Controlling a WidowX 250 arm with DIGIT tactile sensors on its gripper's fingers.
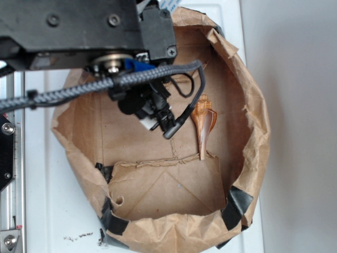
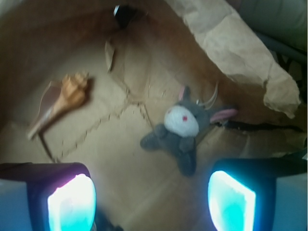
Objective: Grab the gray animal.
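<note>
The gray animal (image 2: 180, 131) lies on the brown paper floor in the wrist view, a small plush with pink-lined ears, a white muzzle and a red nose. It sits just ahead of my gripper (image 2: 151, 202) and a little to the right, apart from both fingers. The glowing pads (image 2: 72, 202) stand wide apart with only bare paper between them, so the gripper is open. In the exterior view the arm and gripper (image 1: 151, 112) hang over the bin's upper left and hide the animal.
A brown spiral seashell (image 2: 62, 98) (image 1: 204, 126) lies left of the animal. Crumpled paper walls (image 1: 259, 121) ring the floor, taped with black patches (image 1: 239, 205); a torn flap (image 2: 236, 48) overhangs at the right. A metal rail (image 1: 10, 211) runs along the left.
</note>
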